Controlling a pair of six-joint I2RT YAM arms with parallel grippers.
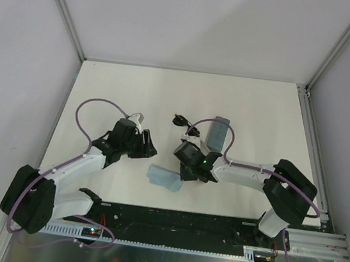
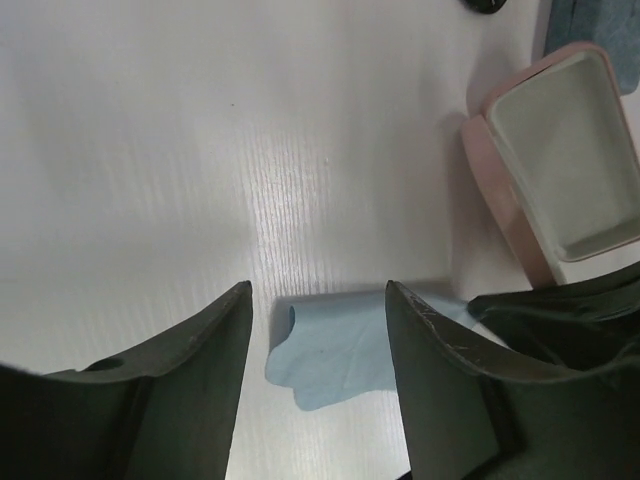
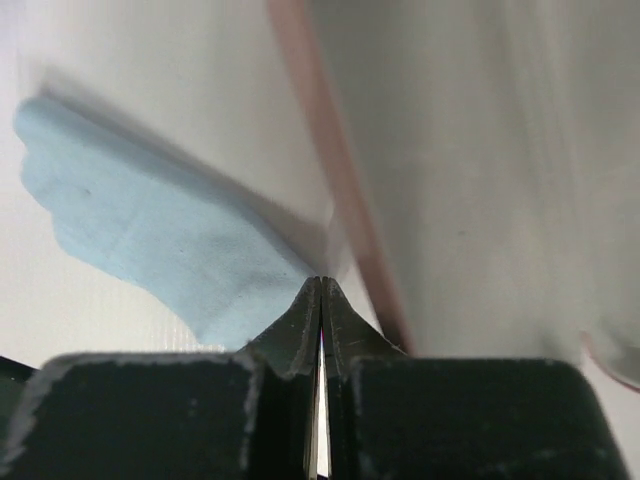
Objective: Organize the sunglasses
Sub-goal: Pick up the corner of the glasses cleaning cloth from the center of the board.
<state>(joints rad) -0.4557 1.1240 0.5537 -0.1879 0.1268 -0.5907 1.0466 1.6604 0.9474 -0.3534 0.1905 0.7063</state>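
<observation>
**Overhead, the black sunglasses lie free behind a closed right pincer**

Furthest left, the left pincer hangs low over the white counter. Its jaws stand apart and nothing is between them. Just beyond its fingers a crumpled light-blue cloth lies flat on the counter.

Right of the cloth, the right pincer is closed, its fingertips pressed together with nothing visible between them. The tips sit at the cloth's edge, right by the rim of the pink case. Whether they touch either one cannot be told. The pink case lies open with its pale lining facing up.

Farther back on the counter, beyond the right pincer and apart from it, the black wire-framed sunglasses lie with their slim arms folded. Neither arm holds them. Just to their right rests the blue-grey case, also on the counter.
</observation>
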